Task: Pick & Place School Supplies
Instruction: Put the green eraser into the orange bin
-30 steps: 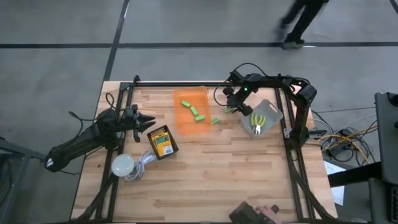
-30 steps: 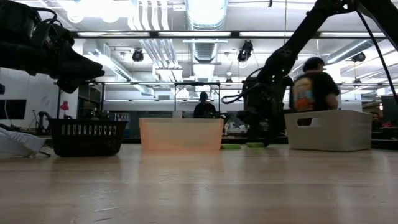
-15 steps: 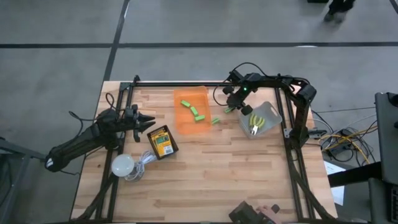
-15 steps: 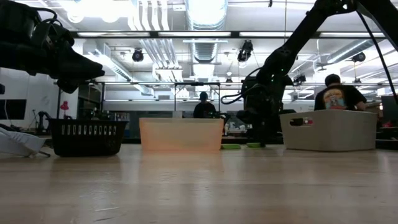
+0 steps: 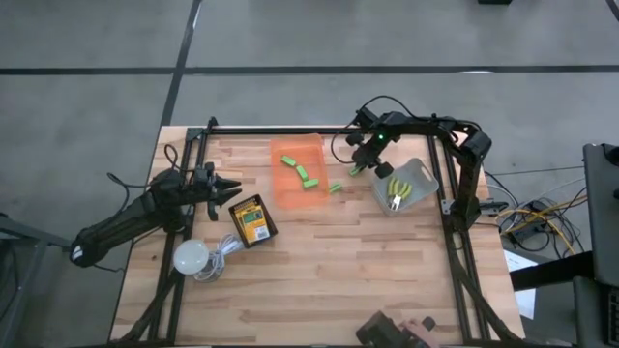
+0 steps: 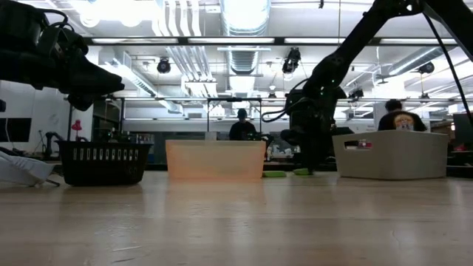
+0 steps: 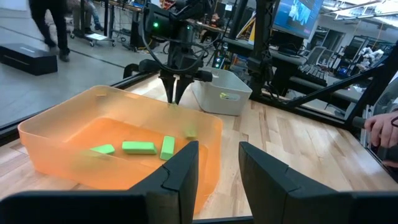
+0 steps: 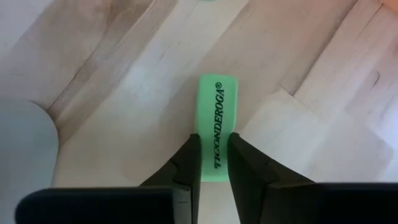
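Note:
A bright green block (image 8: 214,134) lies flat on the wooden table, right of the orange tray (image 5: 282,188), and my right gripper (image 8: 212,158) is shut on it. A second green block (image 5: 335,187) lies on the table beside the tray. Inside the tray lie more green blocks (image 5: 308,177). A yellow-and-green crayon box (image 5: 253,220) lies in a black basket near my left gripper (image 5: 230,188), which hovers open at the table's left. Yellow-handled pliers (image 5: 398,196) lie in the white bin (image 5: 418,172). My right gripper pinches the green block's two long sides (image 8: 204,149) between its two fingers, near the end closest to the wrist. The fingers (image 8: 186,162) come steeply from above. The block lies flat on the table with its printed face up.
A white round bulb (image 5: 191,256) with its cord lies at the near left. A black frame (image 5: 290,129) runs round the table. People move in the room beyond the table's far edge.
My right gripper has stayed over the green block and has shut its fingers on it. The block still lies on the table. A person has walked across the room behind.

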### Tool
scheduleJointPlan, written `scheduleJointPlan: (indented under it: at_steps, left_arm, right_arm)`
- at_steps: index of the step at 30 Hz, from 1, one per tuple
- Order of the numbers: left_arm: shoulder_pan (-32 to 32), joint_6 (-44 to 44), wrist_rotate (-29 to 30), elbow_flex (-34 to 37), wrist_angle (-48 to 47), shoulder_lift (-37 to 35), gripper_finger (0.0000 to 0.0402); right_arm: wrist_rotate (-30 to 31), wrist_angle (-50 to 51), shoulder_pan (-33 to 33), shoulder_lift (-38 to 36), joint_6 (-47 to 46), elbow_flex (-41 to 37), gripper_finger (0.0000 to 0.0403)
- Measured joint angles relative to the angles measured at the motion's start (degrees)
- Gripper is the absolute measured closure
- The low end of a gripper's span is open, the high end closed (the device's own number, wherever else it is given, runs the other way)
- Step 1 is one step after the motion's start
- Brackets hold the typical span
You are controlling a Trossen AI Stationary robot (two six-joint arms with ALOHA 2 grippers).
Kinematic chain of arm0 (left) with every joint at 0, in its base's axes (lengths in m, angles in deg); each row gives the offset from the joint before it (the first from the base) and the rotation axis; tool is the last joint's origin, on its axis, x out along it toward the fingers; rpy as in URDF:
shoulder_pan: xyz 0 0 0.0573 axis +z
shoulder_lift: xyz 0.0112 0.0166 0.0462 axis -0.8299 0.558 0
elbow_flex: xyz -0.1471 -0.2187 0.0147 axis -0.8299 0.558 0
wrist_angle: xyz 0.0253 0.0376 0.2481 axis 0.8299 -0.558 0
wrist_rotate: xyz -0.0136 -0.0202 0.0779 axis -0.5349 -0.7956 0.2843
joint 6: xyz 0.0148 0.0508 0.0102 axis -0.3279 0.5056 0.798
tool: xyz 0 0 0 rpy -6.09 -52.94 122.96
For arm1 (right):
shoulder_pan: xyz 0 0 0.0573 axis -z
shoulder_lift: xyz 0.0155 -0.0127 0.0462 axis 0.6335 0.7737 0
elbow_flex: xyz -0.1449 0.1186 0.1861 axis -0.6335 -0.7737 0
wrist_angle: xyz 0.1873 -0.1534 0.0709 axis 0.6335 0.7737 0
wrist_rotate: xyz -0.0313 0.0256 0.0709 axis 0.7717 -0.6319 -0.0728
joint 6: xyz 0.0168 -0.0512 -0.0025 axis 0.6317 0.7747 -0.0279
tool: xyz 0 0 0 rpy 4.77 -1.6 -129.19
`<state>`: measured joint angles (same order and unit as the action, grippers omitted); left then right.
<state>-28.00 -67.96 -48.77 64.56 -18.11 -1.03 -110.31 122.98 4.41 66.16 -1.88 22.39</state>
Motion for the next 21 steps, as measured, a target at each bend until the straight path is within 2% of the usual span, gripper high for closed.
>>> scheduleJointPlan:
  at_steps: [15,21]
  left_arm:
    - [0.01,0.00,0.00,0.00,0.00,0.00,0.0282]
    - [0.00,0.00,0.00,0.01,0.00,0.02,0.0282]
  right_arm:
    - [0.05,11.29,0.02,-0.13,-1.17,12.87,0.0353]
    - [-0.88,8.64,-0.57,0.11,-18.61,11.93,0.0330]
